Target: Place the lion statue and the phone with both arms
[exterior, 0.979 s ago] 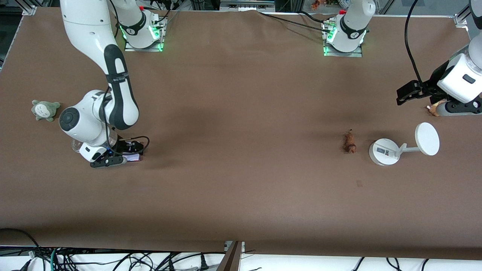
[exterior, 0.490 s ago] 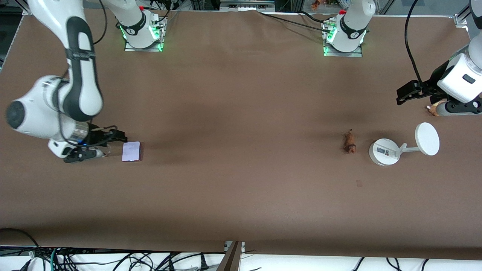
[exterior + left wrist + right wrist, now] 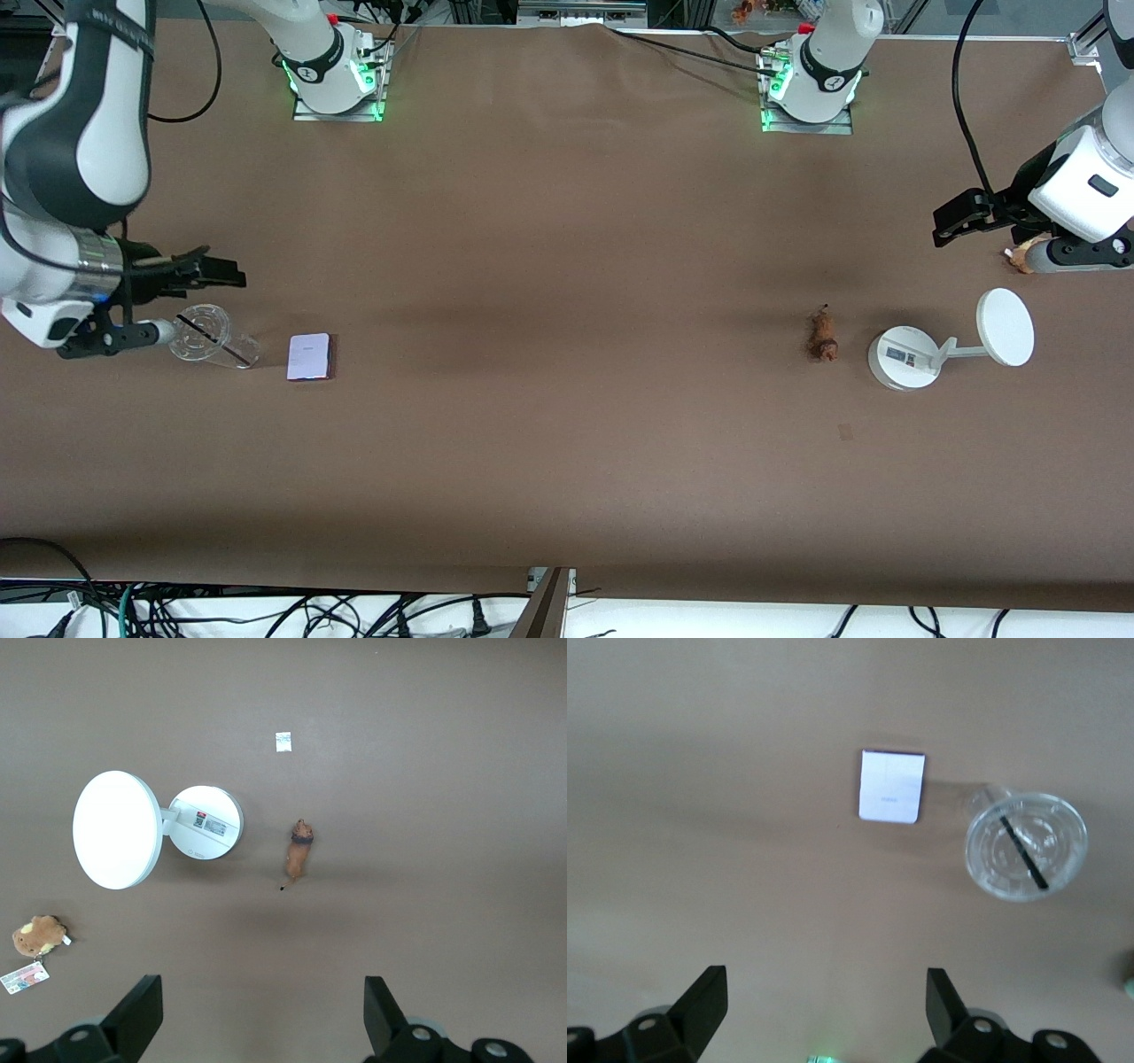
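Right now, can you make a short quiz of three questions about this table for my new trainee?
1. True or false: the right gripper holds the phone.
2. What stands beside the lion statue: A) the white round stand, B) the clear cup, C) a drawer?
3. Fill in: the fingers of the left gripper are ____.

Key:
1. False; the phone lies flat on the table, beside the clear cup.
2. A.
3. Open, holding nothing.

- Front view: high, facing the arms' bases across the table (image 3: 567,461).
- Wrist views: straight down from well above, sharing the phone (image 3: 892,787) and lion statue (image 3: 296,853) with it.
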